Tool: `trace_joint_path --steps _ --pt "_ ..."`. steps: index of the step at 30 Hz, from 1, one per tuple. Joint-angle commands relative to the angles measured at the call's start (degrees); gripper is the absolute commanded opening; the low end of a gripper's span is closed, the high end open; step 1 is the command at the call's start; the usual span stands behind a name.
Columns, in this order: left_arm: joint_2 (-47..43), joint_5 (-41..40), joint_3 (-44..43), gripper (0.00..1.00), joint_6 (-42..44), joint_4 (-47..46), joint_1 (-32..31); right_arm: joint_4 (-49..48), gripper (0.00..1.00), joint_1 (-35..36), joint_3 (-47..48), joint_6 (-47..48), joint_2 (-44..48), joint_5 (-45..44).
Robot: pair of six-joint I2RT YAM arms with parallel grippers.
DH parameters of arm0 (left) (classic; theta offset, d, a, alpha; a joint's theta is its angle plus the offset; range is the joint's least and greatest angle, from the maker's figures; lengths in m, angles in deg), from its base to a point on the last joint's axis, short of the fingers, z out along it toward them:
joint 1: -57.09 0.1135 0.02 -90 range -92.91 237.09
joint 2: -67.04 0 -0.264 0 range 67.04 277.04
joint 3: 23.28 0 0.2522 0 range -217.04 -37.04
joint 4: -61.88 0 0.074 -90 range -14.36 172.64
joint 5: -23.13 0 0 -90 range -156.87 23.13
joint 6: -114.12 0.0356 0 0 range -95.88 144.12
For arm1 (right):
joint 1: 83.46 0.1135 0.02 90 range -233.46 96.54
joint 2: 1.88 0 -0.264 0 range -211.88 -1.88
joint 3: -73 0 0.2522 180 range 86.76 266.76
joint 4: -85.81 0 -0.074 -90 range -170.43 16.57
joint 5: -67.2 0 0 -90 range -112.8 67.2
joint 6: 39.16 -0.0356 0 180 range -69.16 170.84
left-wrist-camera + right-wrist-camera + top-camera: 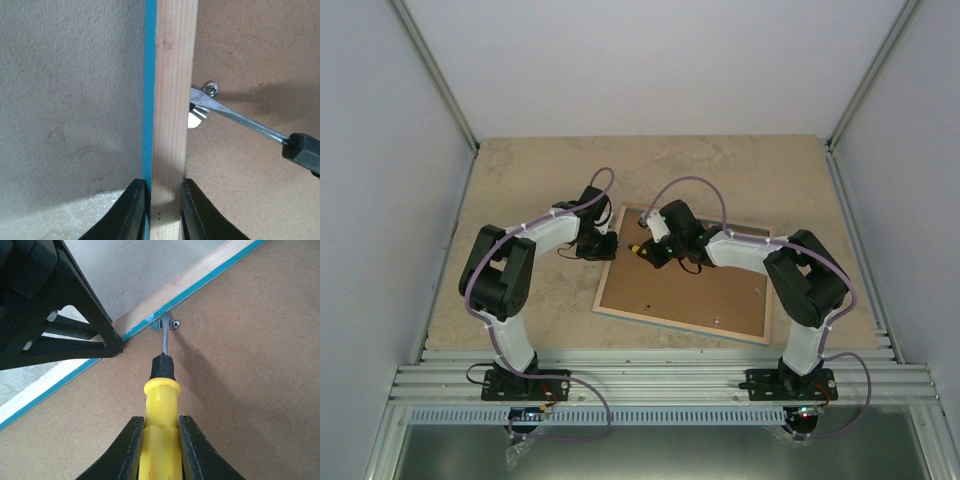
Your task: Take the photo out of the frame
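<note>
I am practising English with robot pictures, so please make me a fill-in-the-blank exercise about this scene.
1. The right pincer is shut on a screwdriver with a ____ handle.
2. The left pincer clamps the frame at its rim of light ____.
3. The screwdriver's blade reaches a metal clip beside a small ____.
4. The frame lies with its brown ____ upward.
Missing words: yellow; wood; screw; back.
</note>
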Motion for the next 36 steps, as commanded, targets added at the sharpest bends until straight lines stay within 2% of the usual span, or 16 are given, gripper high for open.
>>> trace_joint_path --steps 1,36 --pt "2.38 -2.36 1.48 0.2 -1.12 3.14 -0.51 6.24 0.0 1.38 1.34 1.8 -0.98 4.32" --pt "1.72 -4.87 1.17 0.2 -1.76 3.71 3.33 8.97 0.01 0.96 1.15 0.3 1.62 -1.79"
